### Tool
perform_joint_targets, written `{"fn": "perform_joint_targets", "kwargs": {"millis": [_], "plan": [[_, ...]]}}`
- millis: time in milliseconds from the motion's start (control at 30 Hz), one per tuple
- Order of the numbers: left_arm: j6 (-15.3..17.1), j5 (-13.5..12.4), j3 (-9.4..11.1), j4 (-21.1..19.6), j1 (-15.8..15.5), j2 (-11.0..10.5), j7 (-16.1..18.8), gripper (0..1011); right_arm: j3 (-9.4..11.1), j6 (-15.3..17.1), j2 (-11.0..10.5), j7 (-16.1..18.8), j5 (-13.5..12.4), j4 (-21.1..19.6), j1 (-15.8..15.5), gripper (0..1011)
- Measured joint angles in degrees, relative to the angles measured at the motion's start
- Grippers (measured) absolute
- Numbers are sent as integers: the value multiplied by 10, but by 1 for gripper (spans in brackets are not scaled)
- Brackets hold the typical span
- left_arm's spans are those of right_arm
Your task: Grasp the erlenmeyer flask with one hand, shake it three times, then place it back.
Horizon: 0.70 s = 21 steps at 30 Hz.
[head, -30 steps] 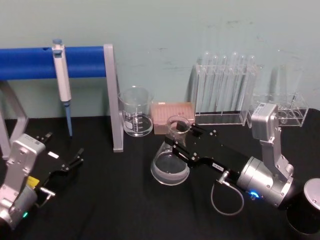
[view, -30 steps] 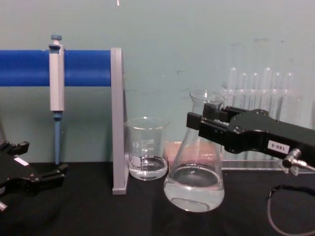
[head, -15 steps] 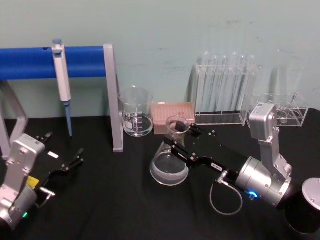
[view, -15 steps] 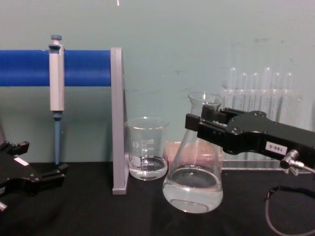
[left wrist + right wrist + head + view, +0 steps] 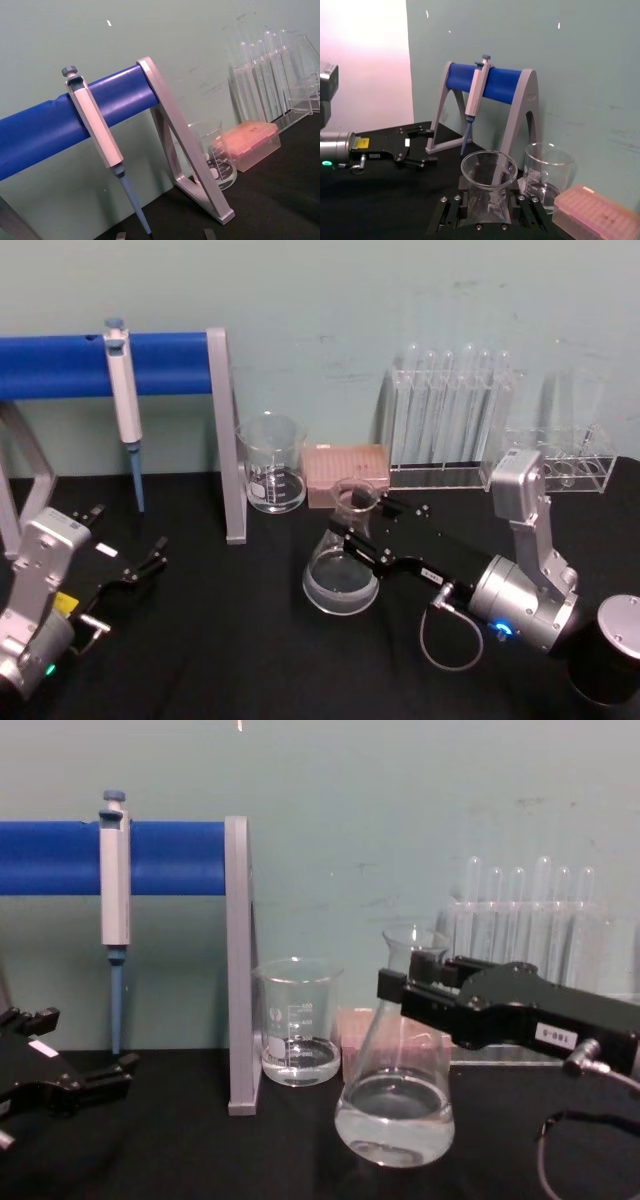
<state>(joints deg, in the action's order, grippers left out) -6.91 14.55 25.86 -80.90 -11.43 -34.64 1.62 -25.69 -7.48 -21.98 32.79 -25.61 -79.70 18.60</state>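
R claw (image 5: 352, 518) clamps the flask (image 5: 343, 565) by the neck, just under the rim, one black finger each side, tight on the glass. Chest view shows the same: claw (image 5: 415, 985), flask (image 5: 395, 1105). The arm comes in from the right, low over the black table (image 5: 250, 660), w/ a small white numbered label on the claw body. Flask is approx. upright, wide base down, a little clear liquid in the bottom. Base is at table level or just above it; can't tell if it touches.

Position: mid-table, in front of the pink box (image 5: 346, 468), near & to the right of the beaker (image 5: 272, 468), which also holds a bit of liquid. A clear rack of tubes (image 5: 450, 425) stands farther back by the wall. In the R wrist view the flask (image 5: 487, 185) is dead ahead, its neck btwn the fingers (image 5: 452, 215).

L claw (image 5: 128, 530) is parked at the left side of the table, well apart from the flask, fingers spread, nothing btwn them. Behind it a pipette (image 5: 124, 390) hangs on the blue bar (image 5: 60, 365) of a grey stand.
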Motion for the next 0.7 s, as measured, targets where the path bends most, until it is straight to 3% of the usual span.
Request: {"fn": "perform_joint_targets", "kwargs": {"millis": [700], "plan": [[0, 0, 0, 0, 0, 0, 0, 1001, -15, -8, 9, 11, 24, 60, 19, 450]]}}
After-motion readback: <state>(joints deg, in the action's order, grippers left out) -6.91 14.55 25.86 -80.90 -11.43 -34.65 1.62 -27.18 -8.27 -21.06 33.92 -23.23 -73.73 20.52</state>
